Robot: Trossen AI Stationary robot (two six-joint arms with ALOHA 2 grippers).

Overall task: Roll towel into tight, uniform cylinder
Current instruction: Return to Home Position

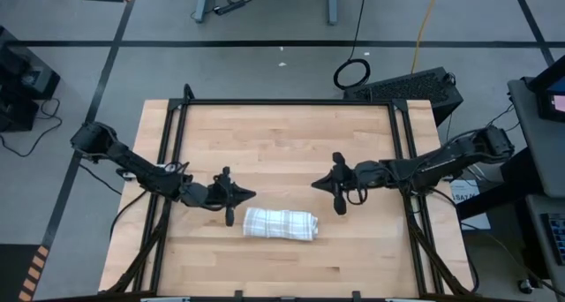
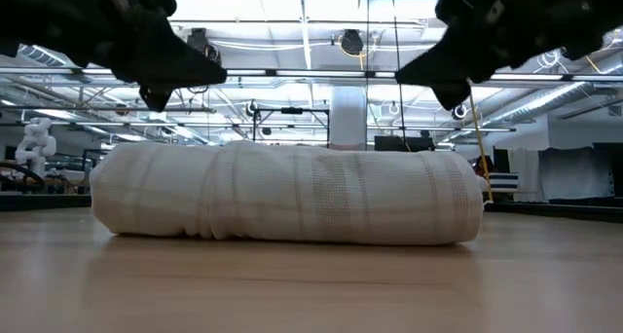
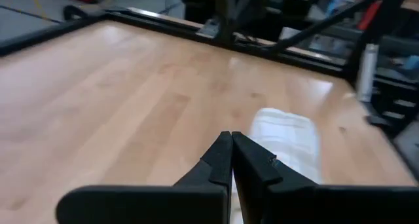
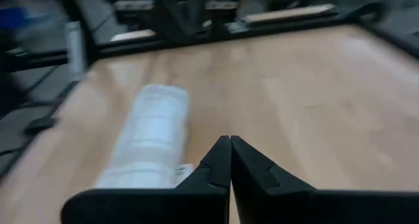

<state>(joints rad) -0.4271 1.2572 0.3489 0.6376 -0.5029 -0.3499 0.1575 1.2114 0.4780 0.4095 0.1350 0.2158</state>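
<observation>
While both arms hang above the wooden tabletop [image 1: 282, 134], the towel [image 1: 280, 223] lies on it as a short roll, in the half nearer the front edge and about midway between the side rails of the black frame [image 1: 282, 101] that borders the wood. The left hand [image 1: 252, 195] sits just beyond the roll's left end, its fingers pressed together with nothing between them, as the left wrist view shows [image 3: 231, 137]. The right hand [image 1: 315, 184] is near the roll's right end on the far side, apart from it, fingers likewise pressed together [image 4: 230, 140]. A gap of open wood separates the two hands, whose tips point toward each other. A broad stretch of wood runs from them to the far rail, and a narrower strip lies between the roll and the front edge. From table height, two dark hands show above the roll's ends, neither touching the cloth [image 2: 287, 194]. The roll rests flat on the wood, slightly slanted against the front edge in the overhead view. It is white with a faint grey-beige grid of stripes, of nearly even thickness along its length. One end looks rounded and soft, the other squarer, and small creases gather along the bottom. In each wrist view it lies beyond the fingertips and off to one side [image 3: 288, 142] [image 4: 152, 135].
</observation>
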